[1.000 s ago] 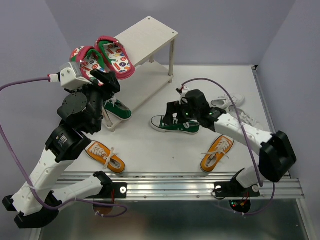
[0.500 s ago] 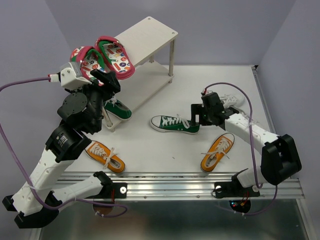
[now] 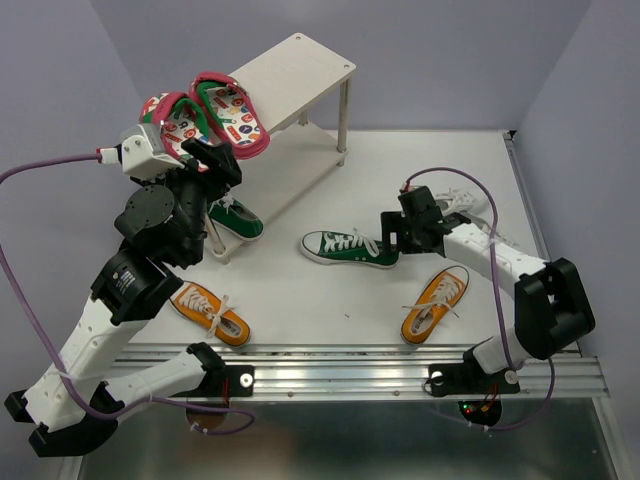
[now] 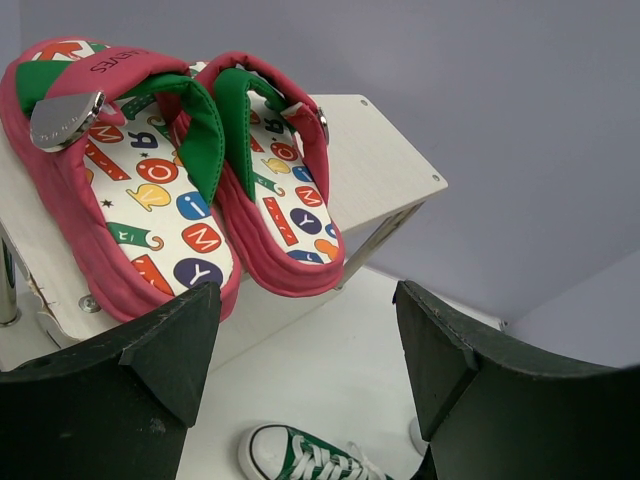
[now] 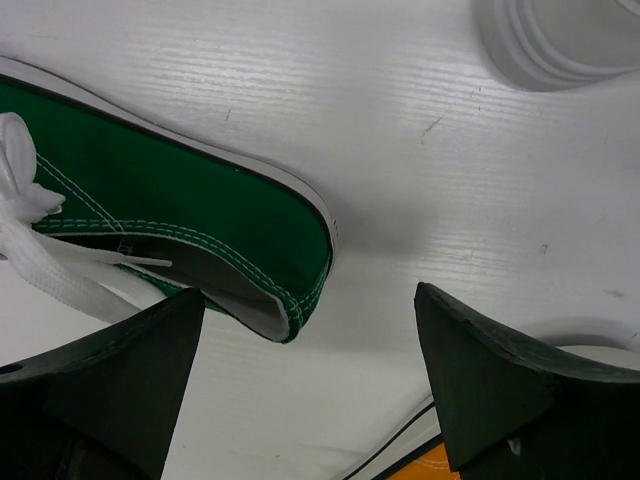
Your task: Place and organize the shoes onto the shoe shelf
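shelf [image 3: 300,70] stands at 11 o'clock on the table [image 3: 300,290], set diagonally. flip-flops [image 3: 215,118] lie side by side on the near end of its top board, touching each other. one green sneaker [image 3: 238,220] sits at the near end of the lower board, partly hidden by the left arm. second green sneaker [image 3: 350,247] is at table centre, upright on its sole, toe toward 9 o'clock. orange sneaker [image 3: 210,312] lies at 7 o'clock and other orange sneaker [image 3: 437,303] at 5 o'clock, well apart. white sneakers [image 3: 462,203] are at 3 o'clock, partly behind the right arm.

left gripper [image 4: 310,380]: jaws spread wide, nothing between them, facing the flip-flops from near. right gripper [image 5: 310,390]: jaws spread wide over the heel of the second green sneaker, not closed on it.
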Controlling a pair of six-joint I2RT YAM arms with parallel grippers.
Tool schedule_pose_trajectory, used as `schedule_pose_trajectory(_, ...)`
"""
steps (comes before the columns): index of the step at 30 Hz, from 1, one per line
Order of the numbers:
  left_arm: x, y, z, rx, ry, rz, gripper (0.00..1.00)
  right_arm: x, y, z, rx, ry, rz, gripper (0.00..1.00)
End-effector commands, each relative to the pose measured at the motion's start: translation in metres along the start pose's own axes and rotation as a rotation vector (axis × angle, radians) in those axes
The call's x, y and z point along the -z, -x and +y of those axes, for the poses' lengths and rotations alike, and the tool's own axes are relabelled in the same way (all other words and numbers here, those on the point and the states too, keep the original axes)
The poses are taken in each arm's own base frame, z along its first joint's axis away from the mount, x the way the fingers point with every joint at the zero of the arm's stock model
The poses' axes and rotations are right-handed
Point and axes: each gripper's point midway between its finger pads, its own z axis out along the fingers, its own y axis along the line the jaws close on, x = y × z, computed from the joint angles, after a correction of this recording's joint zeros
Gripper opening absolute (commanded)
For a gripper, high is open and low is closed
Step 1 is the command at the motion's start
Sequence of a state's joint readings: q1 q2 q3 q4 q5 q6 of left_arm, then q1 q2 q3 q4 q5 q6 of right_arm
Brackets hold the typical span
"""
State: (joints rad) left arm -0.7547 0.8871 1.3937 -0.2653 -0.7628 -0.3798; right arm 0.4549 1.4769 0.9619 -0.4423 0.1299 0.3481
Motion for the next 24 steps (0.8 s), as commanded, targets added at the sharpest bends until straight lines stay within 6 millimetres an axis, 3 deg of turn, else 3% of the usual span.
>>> schedule_pose_trajectory(1,0.001,0.012,-0.002,0.04,-0.007,-0.039,0.82,-0.006,0.027,0.003,-0.017,-0.03,-0.057,0.91)
schedule_pose_trajectory(7,0.003,0.015,0.003,0.037,0.006,-0.046,0.82,-0.021,0.009,0.0,-0.028,-0.024,-0.009,0.9)
schedule_pose_trajectory(11,0.002,0.015,0.001,0.036,0.0,-0.045,0.82,-0.017,0.006,0.007,-0.032,0.024,-0.006,0.88)
schedule_pose_trajectory(13,0.002,0.014,0.0,0.035,0.0,-0.043,0.82,-0.015,0.007,0.009,-0.031,0.036,-0.009,0.82)
schedule_pose_trajectory(17,0.001,0.015,-0.002,0.038,-0.008,-0.044,0.82,-0.012,0.0,0.028,-0.013,0.151,0.027,0.6)
schedule_pose_trajectory(18,0.001,0.015,-0.002,0.036,-0.008,-0.045,0.82,-0.012,-0.004,0.031,-0.014,0.172,0.039,0.49)
schedule_pose_trajectory(21,0.003,0.018,-0.001,0.04,-0.006,-0.052,0.82,-0.008,-0.013,0.041,-0.032,0.232,0.073,0.35)
schedule_pose_trajectory(24,0.002,0.017,-0.001,0.038,-0.007,-0.05,0.82,0.006,-0.028,0.073,-0.035,0.362,0.121,0.38)
